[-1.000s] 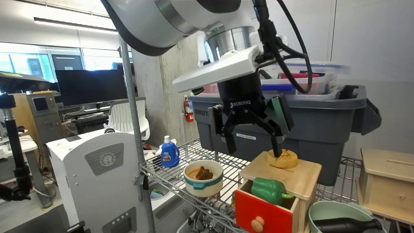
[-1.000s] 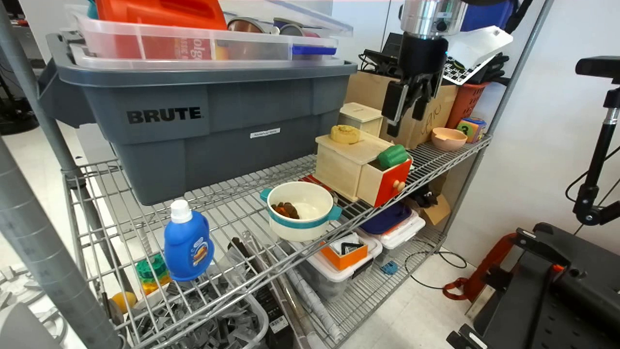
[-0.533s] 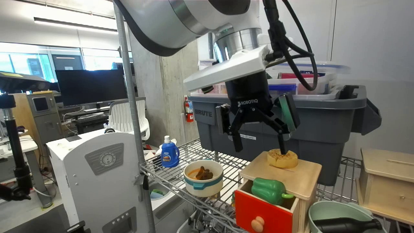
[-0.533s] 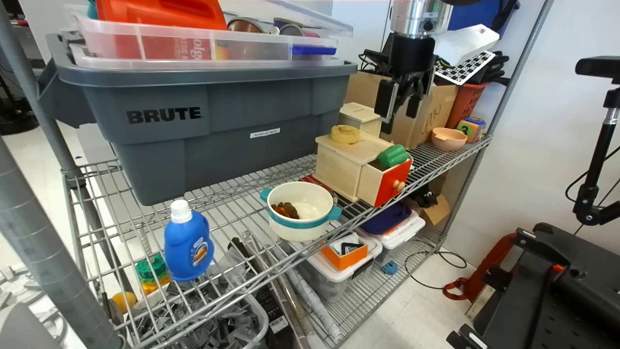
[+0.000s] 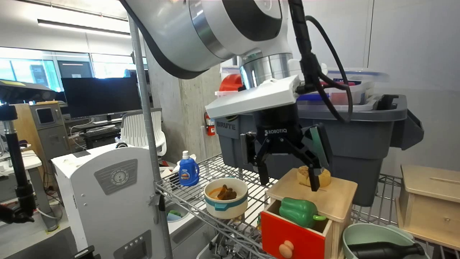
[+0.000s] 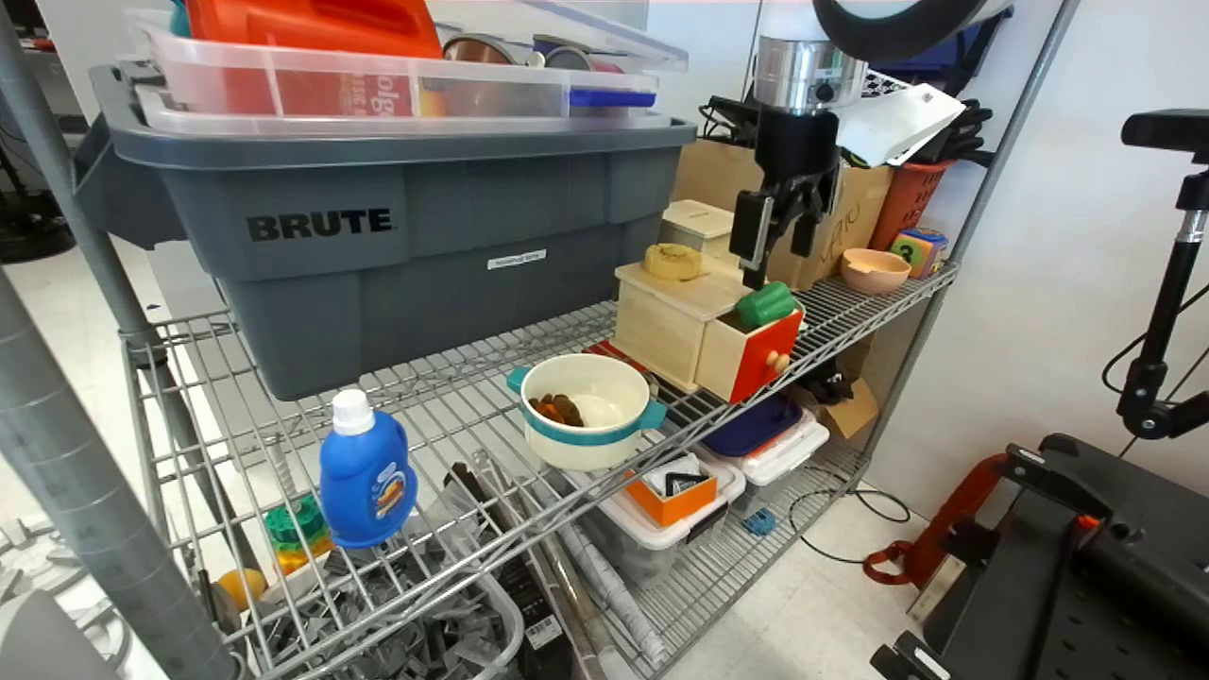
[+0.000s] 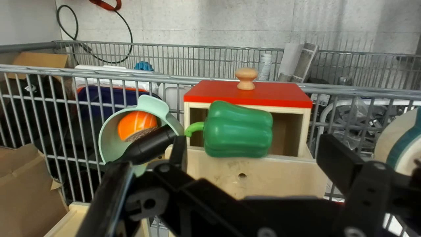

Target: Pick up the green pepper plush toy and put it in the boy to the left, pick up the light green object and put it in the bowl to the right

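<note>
The claw [image 5: 289, 179] hangs above the drawer [image 5: 302, 237], its fingers [image 7: 338, 161] spread wide. In the wrist view the pepper [image 7: 238, 131] shows between and beyond them; in an exterior view pepper and fingers are apart. The pepper lies on its side in the open drawer, rising above the walls, its stem toward nine o'clock in the wrist view. There, the knob [image 7: 246, 79] is at twelve o'clock from the pepper, the pale green bowl [image 7: 110, 140] at nine and part of the pot [image 7: 389, 138] at three. The pale green bowl, just beside the box [image 5: 334, 199], holds an orange striped piece [image 7: 136, 123] and a black bottle [image 7: 149, 146]. The pot, cream with a teal band, stands on the wire shelf [image 7: 49, 70] with brown pieces [image 6: 557, 409] inside. In an exterior view a yellow disc [image 5: 326, 177] sits on the box at one o'clock from the pepper, and a blue bottle [image 5: 188, 172] stands at ten o'clock from the pot. The grey tub [image 5: 359, 144] rises behind the box. In an exterior view a peach bowl [image 6: 874, 272] stands between two and three o'clock from the pepper, a block [image 6: 919, 253] just beside it.
</note>
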You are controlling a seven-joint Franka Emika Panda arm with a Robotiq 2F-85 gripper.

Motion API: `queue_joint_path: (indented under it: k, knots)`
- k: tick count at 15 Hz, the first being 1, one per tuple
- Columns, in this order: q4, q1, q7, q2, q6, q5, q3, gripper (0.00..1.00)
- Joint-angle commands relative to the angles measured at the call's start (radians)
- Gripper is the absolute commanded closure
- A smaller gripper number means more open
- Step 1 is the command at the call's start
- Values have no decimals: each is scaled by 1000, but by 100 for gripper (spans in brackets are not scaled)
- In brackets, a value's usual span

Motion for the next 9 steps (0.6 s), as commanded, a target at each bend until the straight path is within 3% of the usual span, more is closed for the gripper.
queue_joint_path:
  k: [1,9]
  knots:
    - [20,-13,-14,2,-18,25,-2,0]
    - [53,-33,-23,36,-24,43,1,0]
